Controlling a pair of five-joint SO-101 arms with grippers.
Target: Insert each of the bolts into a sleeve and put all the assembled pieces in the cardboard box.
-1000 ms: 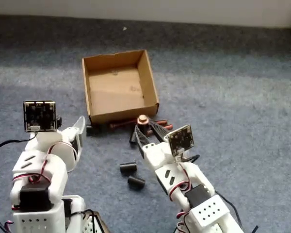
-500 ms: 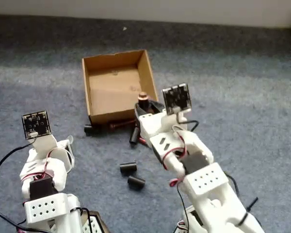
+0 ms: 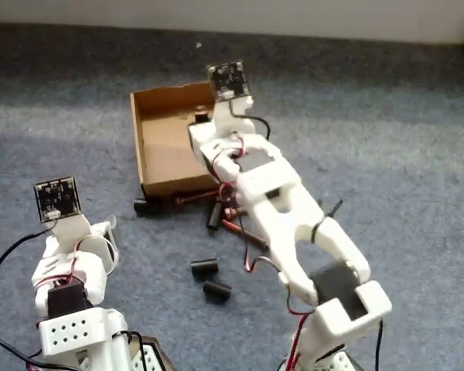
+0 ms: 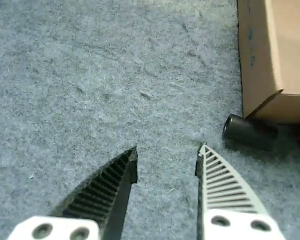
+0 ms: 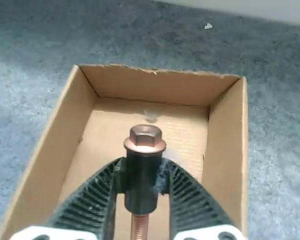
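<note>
Left gripper [image 4: 167, 150] hangs low over the grey carpet [image 4: 90, 75], fingers parted, near one of four loose black cylindrical sleeves [image 4: 247, 131]. One brown cardboard box [image 3: 137, 139]. Right gripper [image 5: 142, 166], its arm stretched out above the box, has its fingers clamped on a fifth sleeve [image 5: 140, 192] carrying one copper hex bolt [image 5: 144, 140].

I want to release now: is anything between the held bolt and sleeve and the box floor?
Nothing visible. The right end effector holds the sleeve, bolt inserted, above the open box, whose floor below is bare.
</note>
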